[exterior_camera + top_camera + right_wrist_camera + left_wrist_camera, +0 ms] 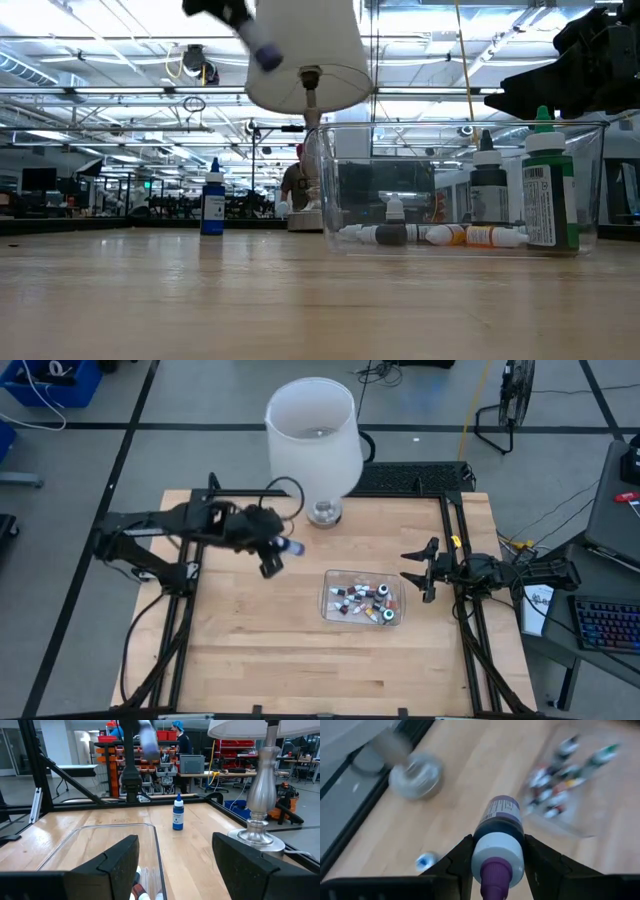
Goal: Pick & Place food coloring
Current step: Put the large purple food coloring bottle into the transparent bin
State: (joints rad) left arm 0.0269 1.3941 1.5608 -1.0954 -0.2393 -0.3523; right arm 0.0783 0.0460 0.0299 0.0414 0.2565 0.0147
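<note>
My left gripper [279, 554] hovers above the table between the lamp base and the clear tub [328, 600], shut on a purple food coloring bottle [501, 817]. In the low view that bottle [264, 49] shows high up, tilted. Several small bottles [362, 600] lie and stand inside the tub. One blue bottle [212, 208] stands upright on the wood by itself, seen also in the right wrist view as the blue bottle [177, 816]. My right gripper [421, 571] waits open at the tub's right end, with the tub's rim [115, 826] in front of its fingers. My left gripper pinches the purple bottle between its two fingers [462, 855] at the white collar [497, 851] just below the cap. The purple cap points back toward the wrist and the body sticks out ahead past the fingertips. The bottle is lifted clear of the table, tilted.
A lamp with a big white shade [313, 430] stands on a metal base [325, 512] at the table's far edge, close to my left arm. Black frame rails run along the table's left, right and far sides. Bare wood lies toward the near edge.
</note>
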